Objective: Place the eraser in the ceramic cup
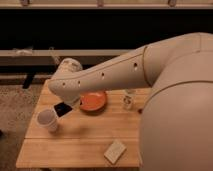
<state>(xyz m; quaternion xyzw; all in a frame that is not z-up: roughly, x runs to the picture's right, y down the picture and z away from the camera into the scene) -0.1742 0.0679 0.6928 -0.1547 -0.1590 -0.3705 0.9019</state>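
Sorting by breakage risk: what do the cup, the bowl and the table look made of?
The cup: white, matte, likely ceramic. The orange bowl: smooth, faint sheen, plastic or glazed. The table: pale wood planks, seams visible. The hand holds the eraser just beside the cup.

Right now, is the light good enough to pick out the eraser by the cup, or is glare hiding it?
Camera view: warm, even light on the table, no glare; the black eraser, held in the gripper just beside the rim of the ceramic cup, stands out against the wood; the background behind is dark; the arm hides the table's right side.
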